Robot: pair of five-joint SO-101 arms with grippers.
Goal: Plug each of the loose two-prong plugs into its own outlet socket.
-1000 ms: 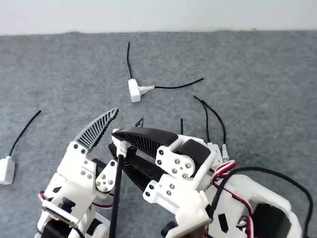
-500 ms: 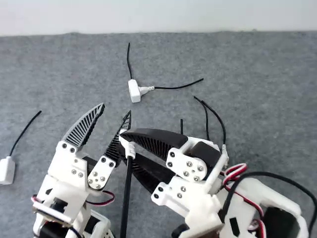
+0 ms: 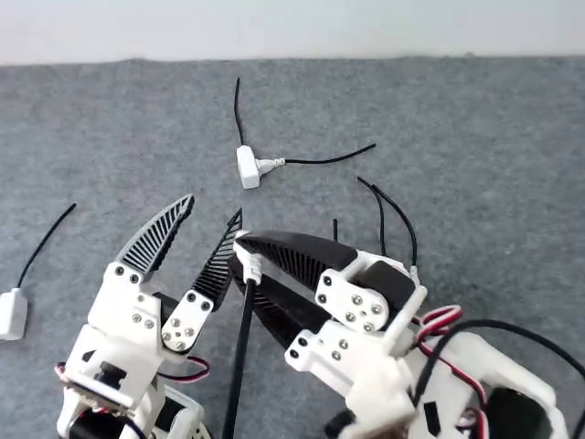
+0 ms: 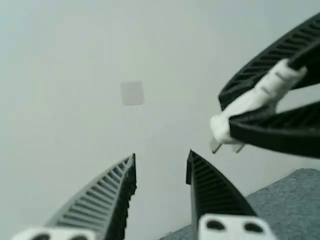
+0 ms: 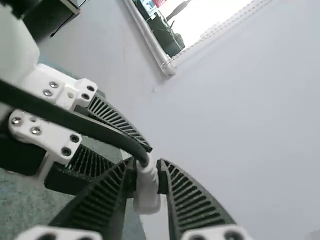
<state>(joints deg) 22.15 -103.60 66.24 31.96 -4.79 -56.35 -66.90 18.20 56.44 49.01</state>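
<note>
A white two-prong plug (image 3: pixel 249 266) on a black cable is clamped in my right gripper (image 3: pixel 239 255), high over the grey carpet near the front. In the right wrist view the plug (image 5: pixel 146 192) sits between that gripper's ribbed fingers (image 5: pixel 102 197). My left gripper (image 3: pixel 214 207) stands open just left of it, holding nothing. From the left wrist, the plug (image 4: pixel 250 100) and its prongs hang beside my open left gripper (image 4: pixel 161 156). A white outlet socket (image 3: pixel 248 167) with a plug in its side lies farther back. Another white socket (image 3: pixel 11 314) lies at the left edge.
Thin black cables (image 3: pixel 391 215) trail on the carpet behind the right arm, and one runs from the far socket (image 3: pixel 324 159). The carpet's back edge meets a pale wall (image 3: pixel 292 27). Open carpet lies at the right and far left.
My left gripper has drawn back to the left, away from the plug, and stands open. The right gripper has carried the plug a little to the right.
</note>
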